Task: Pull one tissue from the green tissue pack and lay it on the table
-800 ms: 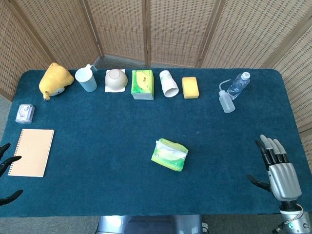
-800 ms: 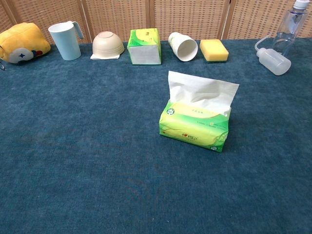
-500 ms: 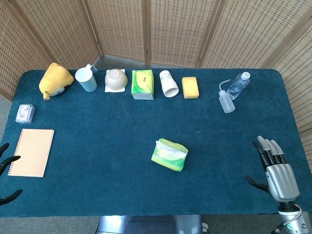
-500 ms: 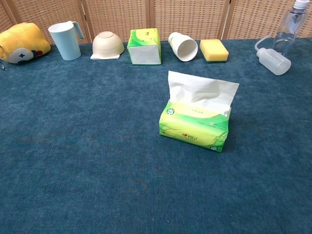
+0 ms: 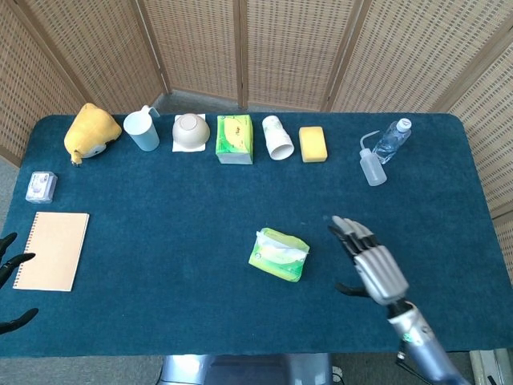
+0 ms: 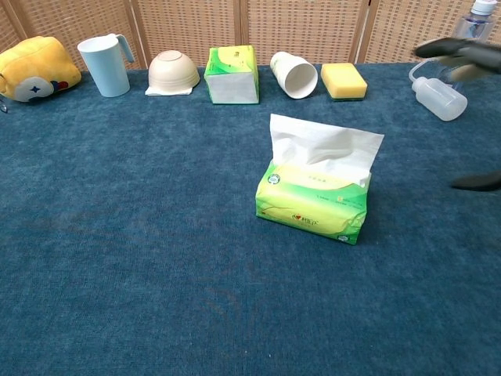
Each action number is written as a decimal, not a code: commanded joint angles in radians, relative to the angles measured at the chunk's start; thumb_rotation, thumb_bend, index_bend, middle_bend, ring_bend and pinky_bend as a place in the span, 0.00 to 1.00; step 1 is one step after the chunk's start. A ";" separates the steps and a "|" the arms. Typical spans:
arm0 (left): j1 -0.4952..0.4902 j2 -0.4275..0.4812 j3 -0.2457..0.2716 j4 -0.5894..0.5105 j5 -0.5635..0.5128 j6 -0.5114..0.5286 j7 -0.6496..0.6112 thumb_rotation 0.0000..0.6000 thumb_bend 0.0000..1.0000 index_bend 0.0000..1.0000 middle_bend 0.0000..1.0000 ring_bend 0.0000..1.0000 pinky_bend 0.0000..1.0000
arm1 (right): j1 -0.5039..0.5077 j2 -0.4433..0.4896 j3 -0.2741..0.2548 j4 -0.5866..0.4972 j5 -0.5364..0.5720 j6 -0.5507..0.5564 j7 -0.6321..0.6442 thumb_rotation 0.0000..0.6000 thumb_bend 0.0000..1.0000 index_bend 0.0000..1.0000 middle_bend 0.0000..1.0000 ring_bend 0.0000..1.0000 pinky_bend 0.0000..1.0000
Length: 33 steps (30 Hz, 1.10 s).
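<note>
The green tissue pack [image 5: 279, 254] [image 6: 312, 206] lies near the middle of the blue table, a white tissue [image 6: 325, 147] standing up out of its top slot. My right hand [image 5: 370, 265] hovers just right of the pack, fingers spread and holding nothing. In the chest view only its blurred fingertips [image 6: 458, 51] show at the right edge. My left hand [image 5: 11, 292] is at the table's front left corner. Only its dark fingertips show, spread apart, beside the notebook.
Along the back edge stand a yellow plush [image 5: 90, 131], a blue cup [image 5: 143, 129], a bowl [image 5: 191, 131], a green tissue box [image 5: 234, 138], a paper cup [image 5: 278, 137], a sponge [image 5: 313, 144], a squeeze bottle [image 5: 372, 167] and a water bottle [image 5: 392, 139]. A notebook [image 5: 53, 249] lies at front left.
My right hand has swept left from the table's front right corner to a spot close beside the tissue pack. The pack and my left hand have not moved.
</note>
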 commanded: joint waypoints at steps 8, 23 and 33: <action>-0.005 0.011 -0.009 0.014 -0.031 -0.005 -0.044 1.00 0.00 0.18 0.00 0.00 0.13 | 0.141 -0.215 0.094 0.093 0.174 -0.134 -0.149 1.00 0.00 0.18 0.27 0.20 0.35; -0.008 0.019 -0.016 0.026 -0.045 -0.004 -0.080 1.00 0.00 0.18 0.00 0.00 0.13 | 0.205 -0.318 0.130 0.186 0.256 -0.122 -0.185 1.00 0.36 0.67 0.69 0.56 0.78; -0.005 0.021 -0.018 0.024 -0.049 0.000 -0.084 1.00 0.00 0.18 0.00 0.00 0.13 | 0.229 -0.343 0.128 0.178 0.160 -0.030 -0.179 1.00 0.49 0.77 0.77 0.63 0.88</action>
